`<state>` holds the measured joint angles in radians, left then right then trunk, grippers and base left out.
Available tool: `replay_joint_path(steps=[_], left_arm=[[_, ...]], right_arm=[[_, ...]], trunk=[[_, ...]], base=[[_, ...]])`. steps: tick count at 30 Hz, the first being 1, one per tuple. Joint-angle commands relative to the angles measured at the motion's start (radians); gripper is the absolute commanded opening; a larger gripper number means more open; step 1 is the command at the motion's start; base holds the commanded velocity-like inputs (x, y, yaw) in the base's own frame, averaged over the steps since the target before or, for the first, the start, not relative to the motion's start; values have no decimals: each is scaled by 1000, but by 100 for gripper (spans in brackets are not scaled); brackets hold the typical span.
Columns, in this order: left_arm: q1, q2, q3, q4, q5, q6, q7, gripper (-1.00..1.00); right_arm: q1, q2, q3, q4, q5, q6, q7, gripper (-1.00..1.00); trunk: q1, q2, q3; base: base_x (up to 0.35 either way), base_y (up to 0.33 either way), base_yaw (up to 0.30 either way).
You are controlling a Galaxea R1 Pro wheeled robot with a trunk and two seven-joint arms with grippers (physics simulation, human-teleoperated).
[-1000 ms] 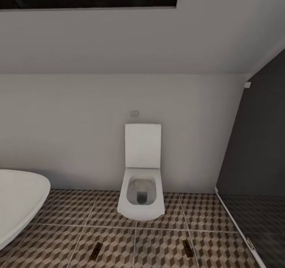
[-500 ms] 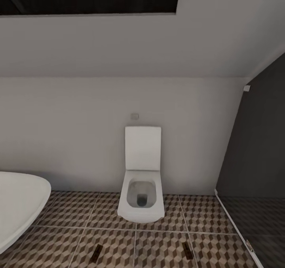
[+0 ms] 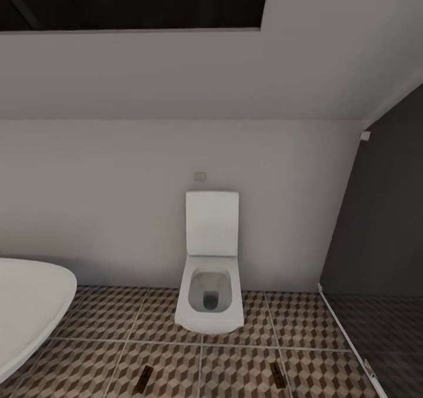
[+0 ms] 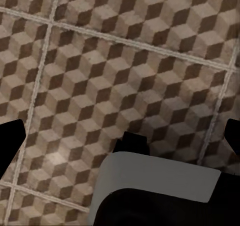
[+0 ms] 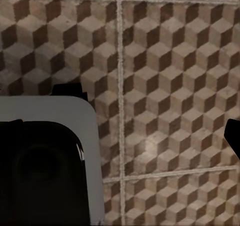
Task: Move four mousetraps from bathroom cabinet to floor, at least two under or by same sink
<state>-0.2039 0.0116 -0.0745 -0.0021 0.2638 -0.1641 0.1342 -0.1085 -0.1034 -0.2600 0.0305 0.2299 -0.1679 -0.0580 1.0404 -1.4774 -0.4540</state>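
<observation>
From the head view I face a white toilet point(image 3: 209, 277) against the pale back wall, lid up, bowl open, a dark patch low in the bowl; I cannot tell what it is. A white sink point(image 3: 26, 307) rim curves in at the left, its inside not visible from here. A dark glass partition point(image 3: 379, 251) stands at the right.

Two mousetraps lie flat on the bathroom floor point(image 3: 100, 321) in front of the toilet, well apart: the left mousetrap point(image 3: 143, 379) and the right mousetrap point(image 3: 277, 374).

The wrist views add what the head view lacks. The left wrist view shows cube-pattern tile with the left gripper point(image 4: 122, 136) fingertips dark at both edges, spread wide, nothing between them. The right wrist view shows the right gripper point(image 5: 125, 131) likewise released over bare tile.
</observation>
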Motion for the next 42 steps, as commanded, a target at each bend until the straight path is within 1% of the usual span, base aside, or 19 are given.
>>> replay_joint_path(steps=[1, 13, 19, 30, 37, 42], left_arm=[[1, -3, -8, 1, 8, -3, 2, 100], [20, -47, -8, 1, 8, -5, -1, 100], [22, -54, -8, 1, 8, -6, -1, 100], [23, -55, -7, 1, 8, -6, -1, 100], [23, -55, -7, -1, 7, -7, 0, 100], [23, -55, -7, -1, 7, -8, 1, 100]], right_arm=[[0, 0, -8, 3, 11, -6, -3, 100], [7, 0, -8, 3, 9, -16, 12, 100], [7, 0, -14, 2, 6, -22, 15, 100], [7, 6, -15, 2, 6, -25, 17, 100], [7, 8, -15, 2, 7, -25, 17, 100], [7, 21, -15, 2, 9, -25, 16, 100]], trunk=[[-4, 7, 2], [-50, 91, 40], [-73, 133, 59], [-115, 210, 93], [-115, 210, 93], [-115, 210, 93]], base=[[0, 0, 0], [0, 0, 0], [0, 0, 0], [0, 0, 0], [0, 0, 0], [0, 0, 0]])
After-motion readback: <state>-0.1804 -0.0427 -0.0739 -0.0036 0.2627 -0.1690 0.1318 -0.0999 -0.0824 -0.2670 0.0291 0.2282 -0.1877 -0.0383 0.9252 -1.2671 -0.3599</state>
